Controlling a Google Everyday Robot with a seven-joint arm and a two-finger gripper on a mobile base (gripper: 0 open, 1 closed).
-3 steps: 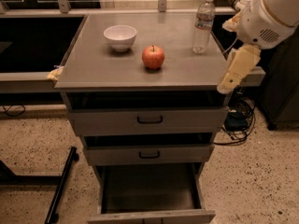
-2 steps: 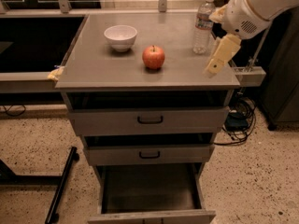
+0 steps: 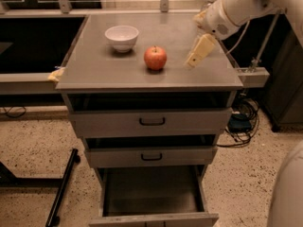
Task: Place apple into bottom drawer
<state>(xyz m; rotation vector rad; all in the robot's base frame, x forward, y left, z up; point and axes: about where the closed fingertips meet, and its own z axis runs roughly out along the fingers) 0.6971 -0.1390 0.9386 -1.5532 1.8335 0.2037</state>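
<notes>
Well Apart: Apple Up Top, Drawer Down Below

Up on the grey bench (image 3: 102, 67) the apple (image 3: 155, 57) sits upright near the middle, stem pointing up, touching nothing. A white bowl (image 3: 122, 36) stands behind it and to the left, near but clearly apart from it.

The pincer (image 3: 193, 61) hangs well above the bench surface to the right of the apple, tilted downward and to the left, with a gap between it and the fruit. It carries nothing, and it is wide open. The white arm (image 3: 236, 6) reaches in from the upper right corner.

Below the bench top, the bottom drawer (image 3: 154, 219) is pulled well out, its dark inside bare (the grey front panel is cut off by the lower edge of the view). The two shallower drawers above it, the top drawer (image 3: 118, 123) and the middle drawer (image 3: 118, 157), each have a black handle and stand slightly ajar.

Black cables (image 3: 239, 126) lie on the speckled floor to the right of the cabinet.
</notes>
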